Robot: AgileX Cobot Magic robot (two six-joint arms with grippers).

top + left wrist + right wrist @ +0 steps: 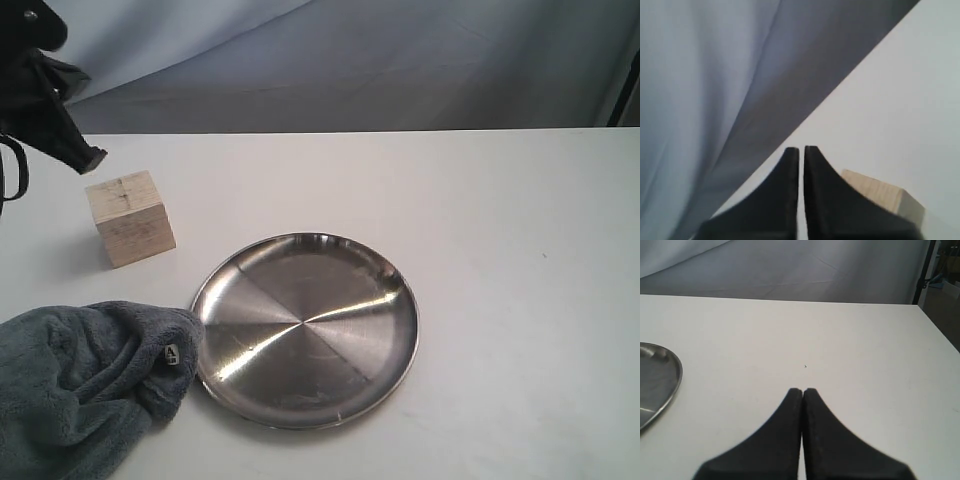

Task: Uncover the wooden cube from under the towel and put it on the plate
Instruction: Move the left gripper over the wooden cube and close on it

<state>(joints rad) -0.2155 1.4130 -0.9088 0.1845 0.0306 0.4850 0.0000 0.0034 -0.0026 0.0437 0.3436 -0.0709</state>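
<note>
The pale wooden cube [131, 217] stands uncovered on the white table, left of the steel plate [306, 327]. The grey-blue towel [85, 382] lies bunched at the front left, its edge with the white tag touching the plate's rim. My left gripper [88, 158] hovers high on the near side of the cube at the far left, shut with nothing in it. In the left wrist view the gripper [801, 148] shows a hairline gap, and the cube [885, 197] peeks out beside one finger. My right gripper [803, 389] is shut and empty over bare table, with the plate's rim [671, 390] at the view's edge.
A grey-blue cloth backdrop [350, 60] hangs behind the table's far edge. A dark stand [926, 271] rises past the table's corner in the right wrist view. White tabletop [520, 260] stretches right of the plate.
</note>
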